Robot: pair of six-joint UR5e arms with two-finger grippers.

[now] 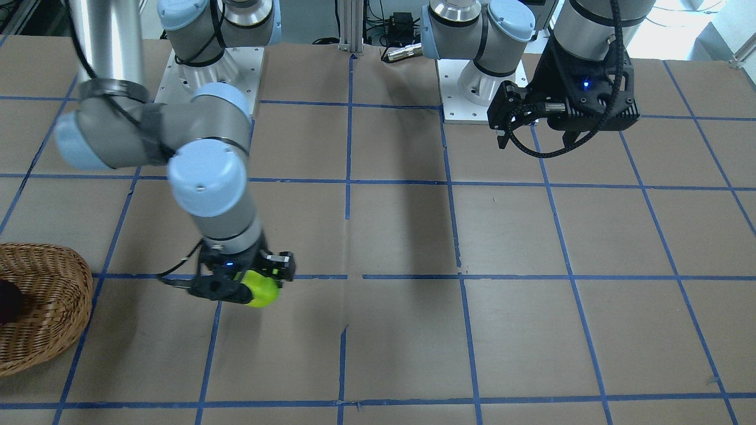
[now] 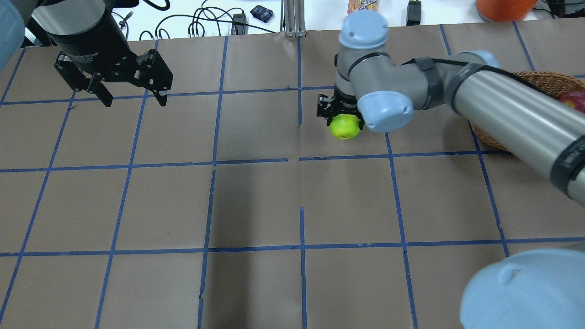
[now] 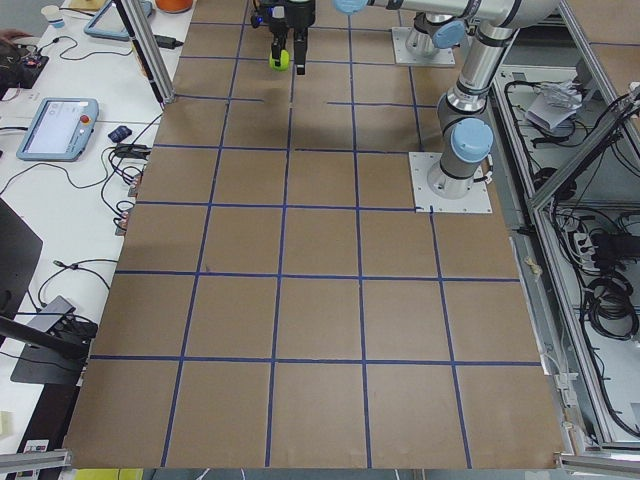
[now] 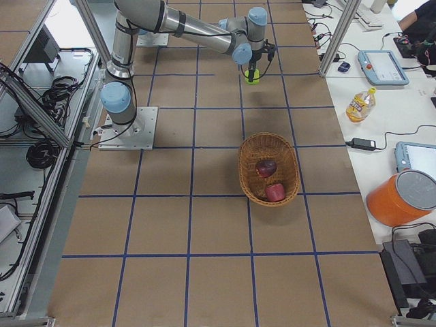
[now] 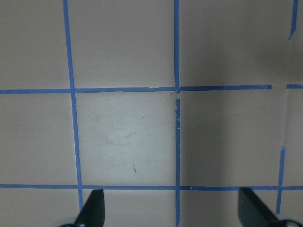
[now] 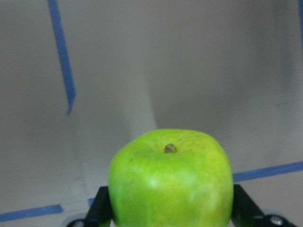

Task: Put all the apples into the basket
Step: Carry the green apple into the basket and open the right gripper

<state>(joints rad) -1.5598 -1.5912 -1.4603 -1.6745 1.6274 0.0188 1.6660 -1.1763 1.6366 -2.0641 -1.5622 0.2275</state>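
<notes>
1. Brown paper over the whole table (image 1: 401,224), ruled into large squares with blue tape (image 1: 349,177); tape torn and gapped near the middle.
2. Pinched between the fingers of the right gripper (image 1: 253,282): the yellow-green apple (image 1: 263,290), held over the table close to a tape line.
3. Spread wide and holding nothing: the left gripper (image 2: 135,101), hanging over bare paper well apart from that apple.
4. Toward the robot's right end of the table, the wicker basket (image 4: 244,167), with the maroon apple (image 4: 266,167) and the red apple (image 4: 275,192) just beside each other inside.
5. Past the table's edge, white benches with cables, a teach pendant (image 4: 385,66), a bottle (image 4: 359,103) and an orange bucket (image 4: 403,197); aluminium posts along the edge.
</notes>
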